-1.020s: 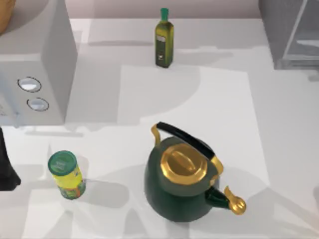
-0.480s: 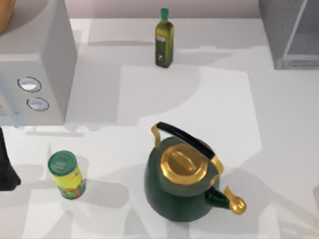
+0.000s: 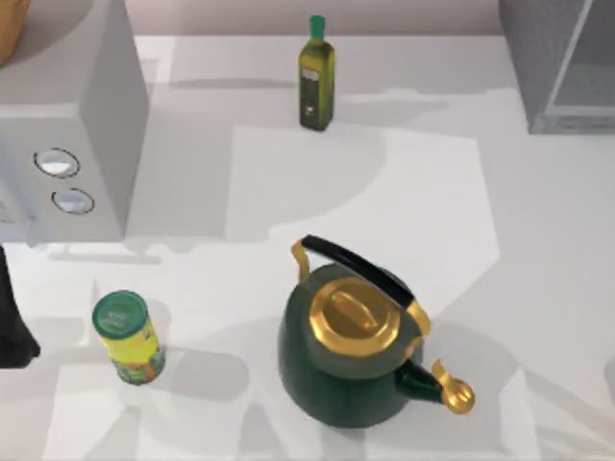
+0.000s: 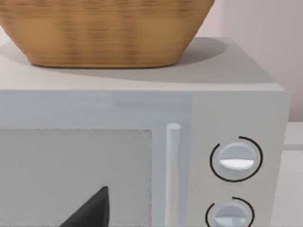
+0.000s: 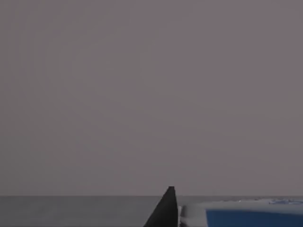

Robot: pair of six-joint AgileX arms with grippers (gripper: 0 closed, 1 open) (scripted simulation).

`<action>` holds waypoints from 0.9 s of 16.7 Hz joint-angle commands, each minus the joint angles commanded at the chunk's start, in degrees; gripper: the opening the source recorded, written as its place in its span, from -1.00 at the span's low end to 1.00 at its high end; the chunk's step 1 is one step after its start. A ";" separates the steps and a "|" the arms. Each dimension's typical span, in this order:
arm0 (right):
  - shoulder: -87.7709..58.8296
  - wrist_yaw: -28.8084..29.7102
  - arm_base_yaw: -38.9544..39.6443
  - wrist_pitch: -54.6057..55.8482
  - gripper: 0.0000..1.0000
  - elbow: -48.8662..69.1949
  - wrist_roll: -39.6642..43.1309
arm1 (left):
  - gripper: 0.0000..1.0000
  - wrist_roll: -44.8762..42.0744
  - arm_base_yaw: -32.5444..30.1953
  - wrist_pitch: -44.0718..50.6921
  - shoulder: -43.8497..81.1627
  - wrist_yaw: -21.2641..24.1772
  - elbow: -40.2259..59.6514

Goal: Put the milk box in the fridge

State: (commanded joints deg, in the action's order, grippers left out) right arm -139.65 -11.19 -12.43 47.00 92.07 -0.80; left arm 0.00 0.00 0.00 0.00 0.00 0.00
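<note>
From above I see the fridge (image 3: 562, 62) at the table's (image 3: 538, 221) far right corner, a bottle (image 3: 315, 75) at the back, a kettle (image 3: 357, 351) near the front, a can (image 3: 128, 338) to its left, and my left arm parked at the left edge.

My left wrist faces the microwave (image 4: 236, 142) (a basket (image 4: 104, 30) sits on top); I cannot tell its jaws.

My right wrist shows one finger (image 5: 164, 210) touching the milk box (image 5: 246, 213); the grip I cannot tell.

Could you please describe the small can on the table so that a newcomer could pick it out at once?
Start at the light-grey box with two round dials at the table's left. In front of it, nearer the camera, stands the can, left of the big green kettle. Its green lid and yellow body set it apart from the tall bottle.
</note>
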 joint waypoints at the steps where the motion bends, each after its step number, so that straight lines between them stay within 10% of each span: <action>1: 0.00 0.00 0.00 0.00 -1.00 0.00 0.00 | 1.00 0.00 0.00 0.00 0.00 0.00 0.00; 15: 0.00 0.00 0.00 0.00 1.00 0.00 0.00 | 1.00 0.00 0.00 0.00 0.00 0.00 0.00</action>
State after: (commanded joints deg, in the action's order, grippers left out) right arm -139.65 -11.19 -12.43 47.00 92.07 -0.80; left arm 0.00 0.00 0.00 0.00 0.00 0.00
